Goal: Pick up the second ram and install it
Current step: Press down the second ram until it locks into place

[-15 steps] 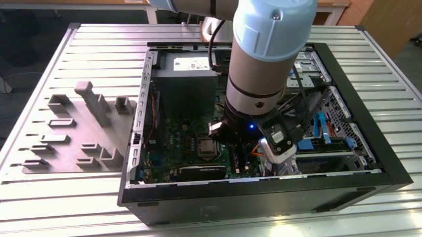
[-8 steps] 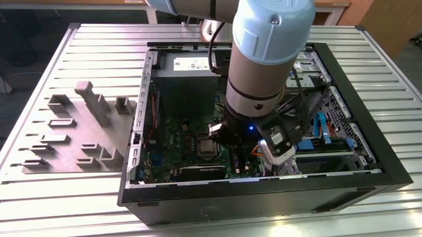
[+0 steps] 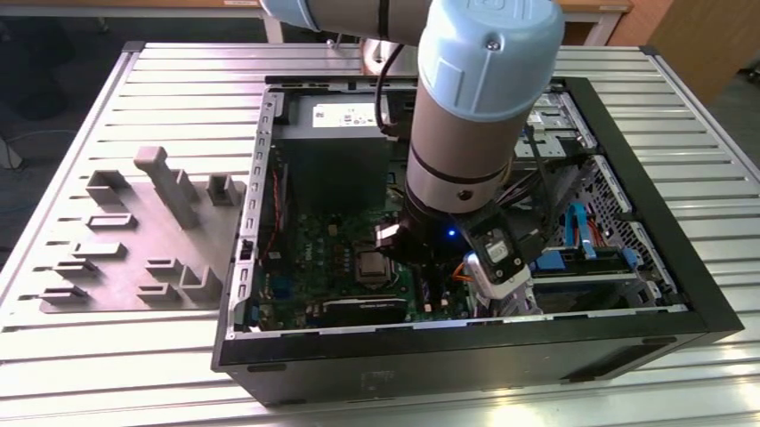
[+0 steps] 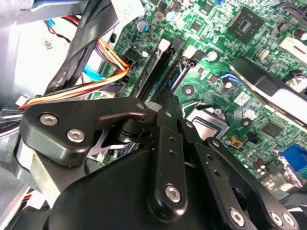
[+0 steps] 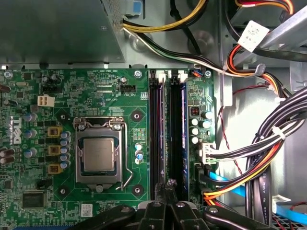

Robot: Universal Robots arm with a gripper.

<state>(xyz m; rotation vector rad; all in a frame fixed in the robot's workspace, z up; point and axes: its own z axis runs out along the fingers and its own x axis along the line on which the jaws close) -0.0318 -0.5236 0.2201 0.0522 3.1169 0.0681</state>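
An open black computer case [image 3: 618, 342] lies mid-frame on a slatted metal table [image 3: 178, 80]. A grey holder tray [image 3: 142, 240] sits at left. In the first wrist view, a processor socket [image 5: 98, 155] sits left of centre on the green motherboard [image 5: 72, 91].

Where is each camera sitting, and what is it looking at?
Exterior view: off the arm, above the table, looking down into the open computer case; the arm reaches inside.
First wrist view: on the arm, facing straight onto the motherboard, with the CPU socket and RAM slots; the gripper shows.
Second wrist view: on the arm, close and slanted across the board; gripper linkage in front.
Both wrist views share the RAM slots and gripper.
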